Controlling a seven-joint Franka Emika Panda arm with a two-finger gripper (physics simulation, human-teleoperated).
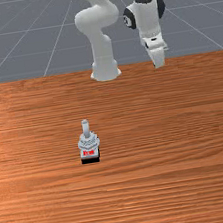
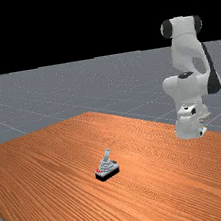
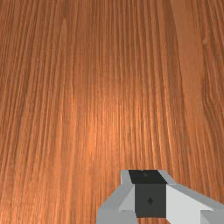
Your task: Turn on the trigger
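Front view, left to right: the trigger (image 1: 88, 143), a grey joystick-like body with a black base, a raised stick and a red marking, stands on the wooden table (image 1: 40, 195), left of the middle; the arm's base (image 1: 105, 70) stands at the table's rear edge; the gripper (image 1: 158, 63) hangs farther right, pointing down, well apart from the trigger. Whether the gripper is wide or narrow cannot be told. Far view: the trigger sits left of the gripper.
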